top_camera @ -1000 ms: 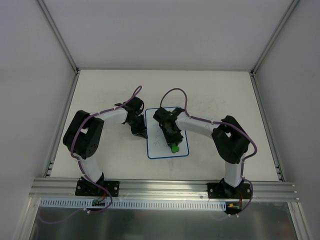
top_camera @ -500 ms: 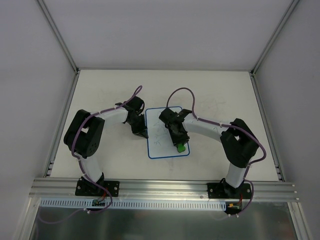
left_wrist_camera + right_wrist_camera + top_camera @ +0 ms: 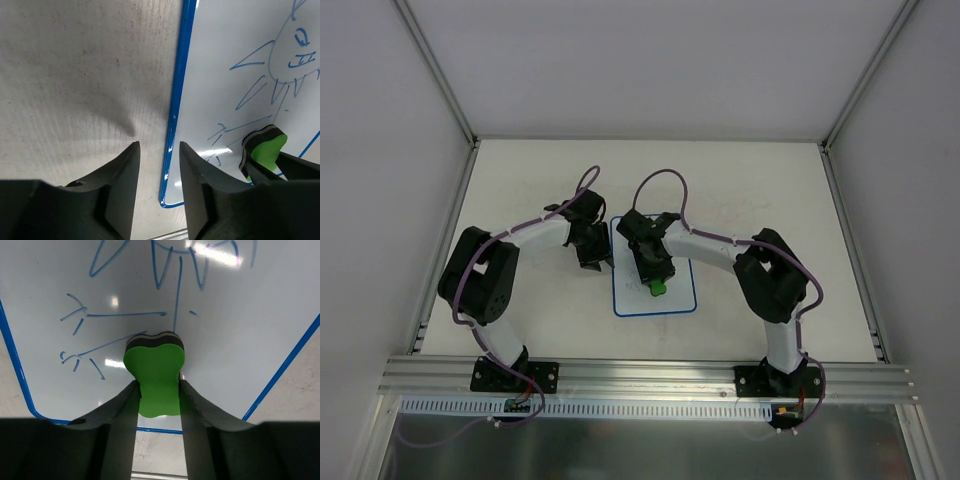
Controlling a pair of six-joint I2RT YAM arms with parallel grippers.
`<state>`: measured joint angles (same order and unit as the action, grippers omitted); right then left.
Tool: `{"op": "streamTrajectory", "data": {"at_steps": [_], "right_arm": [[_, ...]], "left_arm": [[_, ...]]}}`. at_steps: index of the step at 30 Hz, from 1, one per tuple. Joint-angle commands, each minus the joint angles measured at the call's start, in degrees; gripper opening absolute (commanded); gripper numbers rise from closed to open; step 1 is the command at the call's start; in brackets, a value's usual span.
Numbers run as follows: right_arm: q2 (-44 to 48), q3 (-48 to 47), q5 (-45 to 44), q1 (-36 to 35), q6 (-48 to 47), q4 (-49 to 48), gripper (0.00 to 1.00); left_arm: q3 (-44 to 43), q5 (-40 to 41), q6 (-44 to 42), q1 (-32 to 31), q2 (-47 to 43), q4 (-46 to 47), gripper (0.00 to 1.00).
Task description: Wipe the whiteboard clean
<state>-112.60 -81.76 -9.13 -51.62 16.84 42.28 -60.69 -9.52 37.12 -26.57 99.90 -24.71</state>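
Observation:
The whiteboard (image 3: 636, 298) lies flat mid-table, blue-rimmed, with a blue sun-like drawing and loose strokes on it (image 3: 240, 315). My right gripper (image 3: 655, 276) is shut on the green bone-shaped eraser (image 3: 154, 371), whose dark pad rests on the board near its lower left strokes. In the left wrist view the eraser (image 3: 267, 150) shows at the right. My left gripper (image 3: 158, 146) hangs open over the board's left rim (image 3: 175, 110), one finger over the table and one over the board (image 3: 225, 40), with nothing between them. From above, the left gripper (image 3: 592, 262) sits beside the board's left edge.
The beige table (image 3: 520, 190) is boxed in by white walls with metal posts at the back corners. An aluminium rail (image 3: 650, 375) carrying both arm bases runs along the near edge. Purple cables loop above both wrists.
The right gripper has swept the eraser leftward and slightly up across the board. The left arm has shifted a little to the left, its gripper still by the board's left edge.

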Motion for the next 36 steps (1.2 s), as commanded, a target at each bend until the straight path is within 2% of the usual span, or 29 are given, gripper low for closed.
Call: {"op": "streamTrajectory", "data": {"at_steps": [1, 6, 8, 9, 10, 14, 18, 22, 29, 36], "right_arm": [[-0.5, -1.7, 1.6, -0.3, 2.0, 0.9, 0.43], [3.4, -0.8, 2.6, 0.4, -0.1, 2.5, 0.61], [8.3, 1.0, 1.2, 1.3, -0.1, 2.6, 0.71], [10.0, 3.1, 1.0, 2.8, -0.3, 2.6, 0.71], [11.6, 4.3, 0.5, 3.8, -0.4, 2.6, 0.7], [17.9, 10.9, -0.3, 10.6, -0.8, 1.2, 0.62], [19.1, 15.0, 2.4, 14.6, -1.8, -2.2, 0.52], [17.9, 16.4, 4.9, 15.5, -2.3, -5.6, 0.41], [13.6, 17.4, 4.4, 15.5, -0.8, -9.8, 0.32], [12.9, 20.0, 3.1, 16.0, 0.2, -12.2, 0.31]], "left_arm": [[1.0, 3.0, 0.9, 0.1, -3.7, -1.2, 0.41], [1.5, 3.9, 1.0, 0.1, -6.2, -1.5, 0.46], [1.6, 4.2, 1.3, -0.1, -7.3, -1.9, 0.6], [1.5, 4.7, 1.3, -0.2, -8.3, -2.0, 0.64], [1.4, 4.9, 1.4, -0.5, -8.8, -2.0, 0.67], [-0.3, 4.9, 2.3, -2.8, -9.5, -2.4, 0.7], [-4.0, 5.0, 3.5, -6.1, -7.3, -2.6, 0.72], [-7.0, 5.5, 4.1, -9.9, -4.2, -3.1, 0.73], [-10.8, 7.7, 4.8, -15.2, 1.7, -3.6, 0.71], [-13.9, 8.5, 4.6, -18.5, 5.7, -4.2, 0.69]]}}
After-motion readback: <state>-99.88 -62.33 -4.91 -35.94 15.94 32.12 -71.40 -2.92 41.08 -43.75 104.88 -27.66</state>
